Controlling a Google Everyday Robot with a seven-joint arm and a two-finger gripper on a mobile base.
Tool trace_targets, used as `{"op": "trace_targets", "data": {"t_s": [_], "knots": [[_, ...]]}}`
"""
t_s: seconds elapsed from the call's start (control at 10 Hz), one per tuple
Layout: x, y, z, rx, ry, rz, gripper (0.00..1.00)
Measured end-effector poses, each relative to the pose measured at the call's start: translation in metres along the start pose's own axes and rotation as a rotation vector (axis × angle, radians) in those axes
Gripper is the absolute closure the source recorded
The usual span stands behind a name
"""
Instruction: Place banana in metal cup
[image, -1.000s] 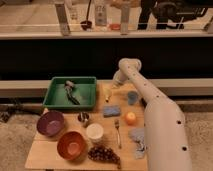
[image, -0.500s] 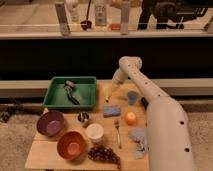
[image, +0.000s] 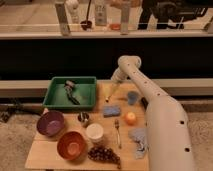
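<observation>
Camera view. Against the earlier frame little differs: the white arm (image: 150, 95) holds the same reach, and nothing on the table has shifted. The small pale yellow banana (image: 106, 90) lies on the light wooden table (image: 40, 152) just right of the green plastic tray (image: 85, 92), well apart from the small shiny steel metal cup (image: 84, 118). The gripper (image: 111, 94) sits at the banana. Contact is hard to make out, and whether it is released or clenched cannot be told. The arm rises from the lower right, bends at its elbow behind the table and slopes down-left to the gripper.
</observation>
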Motion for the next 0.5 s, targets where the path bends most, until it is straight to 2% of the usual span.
{"op": "trace_targets", "data": {"t_s": [0.5], "knots": [[-0.0014,0.0009,0.0067,-0.009,-0.001,0.018,0.2]]}}
